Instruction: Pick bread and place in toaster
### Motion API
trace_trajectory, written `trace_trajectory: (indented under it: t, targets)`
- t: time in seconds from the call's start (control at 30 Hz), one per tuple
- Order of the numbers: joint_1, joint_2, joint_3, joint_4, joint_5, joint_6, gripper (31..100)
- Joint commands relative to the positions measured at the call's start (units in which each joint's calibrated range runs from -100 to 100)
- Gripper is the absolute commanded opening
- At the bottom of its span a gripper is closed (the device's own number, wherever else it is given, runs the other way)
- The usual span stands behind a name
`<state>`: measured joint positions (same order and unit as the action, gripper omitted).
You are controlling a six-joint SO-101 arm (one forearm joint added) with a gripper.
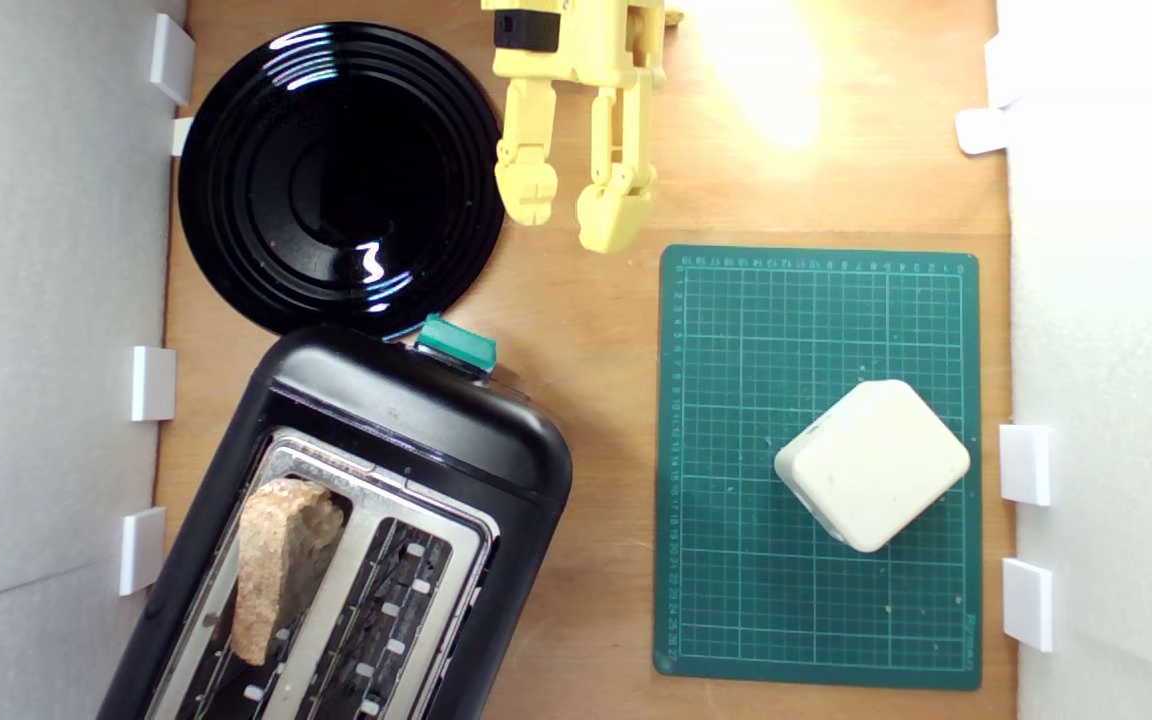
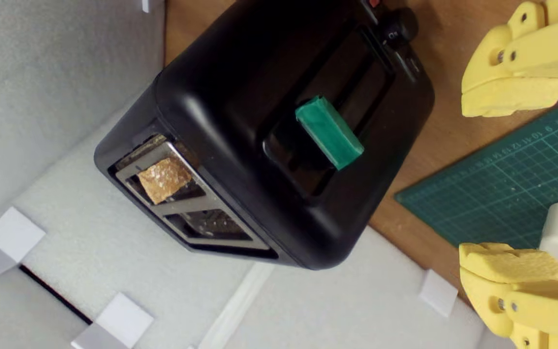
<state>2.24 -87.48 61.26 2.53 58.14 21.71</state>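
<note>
You are at the tail end of the job: the bread (image 1: 281, 560) already stands in the toaster (image 1: 356, 540), in the slot nearer the exterior view's left, at the lower left of that frame, with its brown crust poking up above the shiny metal top plate. In the wrist view you can see the same crust (image 2: 163, 179) sticking out of one slot while the other slot shows empty. Your gripper (image 1: 572, 205) hangs at the top centre of the exterior frame, over bare wood, its yellow fingers (image 1: 528, 190) apart with nothing between them, well clear of the toaster and just beside the black plate (image 1: 341, 175). To my eye the placing step is done, so the next move calls for little: keep the arm away from the toaster. If you want the slice seated lower, the green lever knob (image 1: 456, 343) on the toaster's end facing the gripper is the thing to press, and you would need to come down on it squarely. The cream block (image 1: 873, 463) sits on the green cutting mat (image 1: 736, 600) at the exterior frame's right; leave it alone.
</note>
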Motion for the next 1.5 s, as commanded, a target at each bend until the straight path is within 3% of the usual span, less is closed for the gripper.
trace_trajectory:
  t: [0.0, 0.13, 0.43, 0.7, 1.07, 1.27, 1.47]
  targets:
    - [-1.2, -4.36, 6.7, -0.36, 0.31, 1.23, 75.2]
    - [-2.24, -10.52, 16.5, 0.46, 0.23, 1.28, 65.5]
    - [-2.32, -11.52, 24.94, 0.55, 0.23, 1.28, 53.0]
    - [-2.32, -11.77, 34.66, 0.64, 0.14, 3.27, 50.8]
    - [-2.32, -11.77, 37.29, 0.55, 0.14, 2.91, 50.7]
    - [-2.32, -11.77, 37.29, 0.28, 0.23, 2.91, 42.8]
    - [-2.32, -11.68, 37.29, -0.27, 0.23, 2.91, 42.9]
